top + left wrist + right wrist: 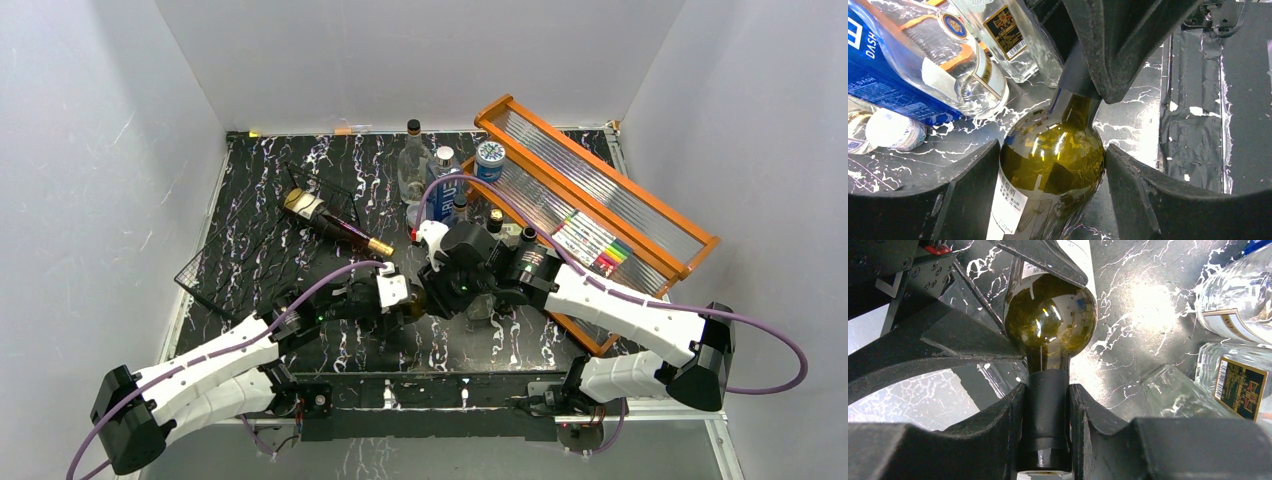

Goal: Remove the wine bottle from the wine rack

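A green wine bottle [1058, 160] with a white label lies low over the black marbled tabletop, between the two arms [415, 303]. My left gripper [1052, 147] sits around its wide body, a finger pressed against each side. My right gripper [1047, 390] is shut on the bottle's black-capped neck [1047, 405], with the green shoulder [1050, 320] just beyond. The black wire wine rack [205, 268] stands to the left of both grippers. A dark bottle with a gold-foil neck [335, 222] lies across the rack's far end.
Clear glass bottles [413, 160] and a blue-labelled bottle [443, 185] stand just behind the grippers, close to the held bottle [893, 65]. An orange wood-framed shelf [600, 190] with ribbed panels, holding markers [598, 245], lies at the right. White walls enclose the table.
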